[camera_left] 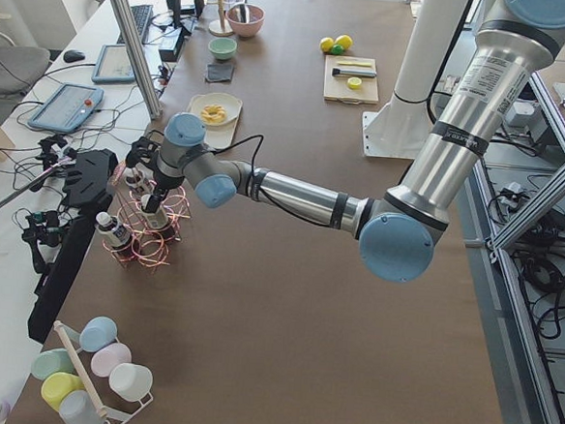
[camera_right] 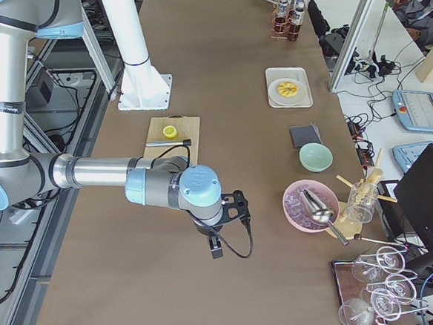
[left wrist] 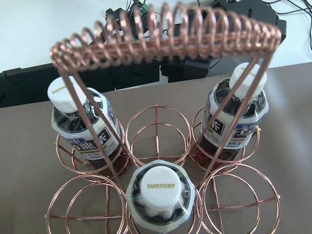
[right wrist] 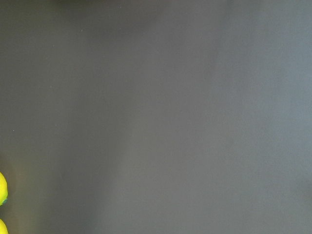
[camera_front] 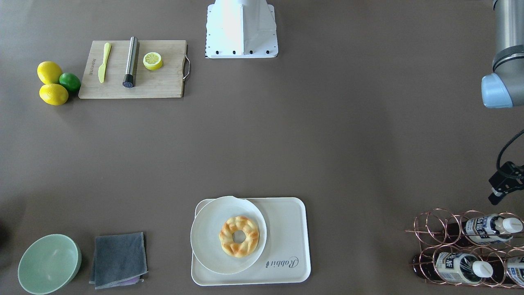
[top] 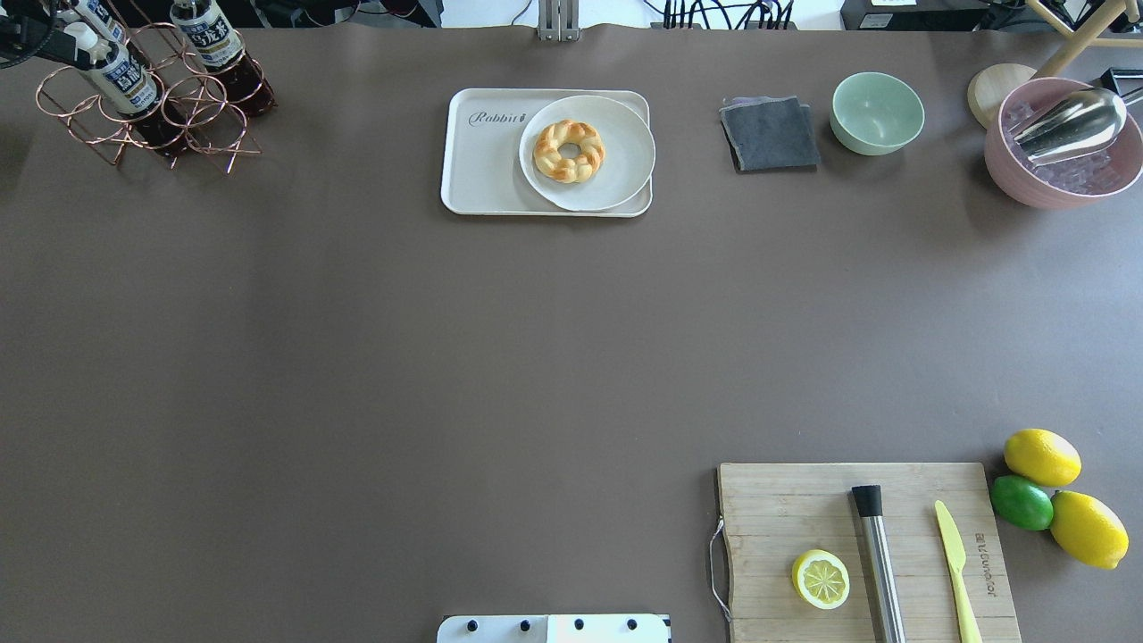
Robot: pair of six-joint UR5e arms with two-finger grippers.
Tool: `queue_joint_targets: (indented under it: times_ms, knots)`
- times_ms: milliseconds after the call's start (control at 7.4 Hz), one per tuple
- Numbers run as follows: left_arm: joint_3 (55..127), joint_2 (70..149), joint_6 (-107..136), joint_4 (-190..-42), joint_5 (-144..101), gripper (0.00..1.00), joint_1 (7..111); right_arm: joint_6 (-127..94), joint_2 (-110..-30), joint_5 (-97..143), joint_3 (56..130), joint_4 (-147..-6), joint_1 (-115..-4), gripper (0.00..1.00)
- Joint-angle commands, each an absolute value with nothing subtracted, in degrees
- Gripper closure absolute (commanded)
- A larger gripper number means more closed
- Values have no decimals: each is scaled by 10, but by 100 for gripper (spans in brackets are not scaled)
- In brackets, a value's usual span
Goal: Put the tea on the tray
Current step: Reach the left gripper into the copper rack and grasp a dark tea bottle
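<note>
Three tea bottles [left wrist: 161, 195] with white caps and dark drink stand in a copper wire rack [left wrist: 156, 44]. They also show in the front view [camera_front: 487, 227] and the overhead view [top: 116, 71]. My left gripper [camera_front: 495, 198] hovers right above the rack, and it is open. The cream tray [camera_front: 286, 229] with "Rabbit" script holds a white plate [camera_front: 208, 246] with a braided donut [camera_front: 239, 237]. My right gripper [camera_right: 215, 248] hangs over bare table, and I cannot tell its state.
A wooden board [top: 786, 509] with a half lemon, a steel muddler and a yellow knife lies near the robot's base. Lemons and a lime [top: 1022, 502] lie beside it. A grey cloth [top: 770, 134], a green bowl [top: 878, 112] and a pink ice bowl [top: 1054, 147] sit right of the tray.
</note>
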State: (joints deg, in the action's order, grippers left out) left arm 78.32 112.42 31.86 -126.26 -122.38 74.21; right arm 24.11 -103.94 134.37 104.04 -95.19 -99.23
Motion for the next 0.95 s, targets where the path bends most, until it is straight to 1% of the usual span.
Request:
queue_joint_targets:
  times_ms: [0,135,405,541,676,811]
  knots:
    - [732,1157,319,-1280,-1201,9,740,241,-1040,1344,1041,-952,-992,0]
    - [708,1168,319,-1295,-1201,10,740,241,-1040,1344,1041,-952,-992,0]
    - [704,1169,319,-1297,-1201,18,740,241,-1041,1344,1040,-952,-992,0]
    - [704,1168,320,-1304,-1201,26,740,241,-1041,1344,1040,-952,-992,0]
    - [703,1168,321,-1304,-1201,43,740,241,-1041,1344,1039,-952,-992,0]
    - [703,1167,321,-1304,-1201,49,739,241,-1041,1344,1039,-953,-992,0]
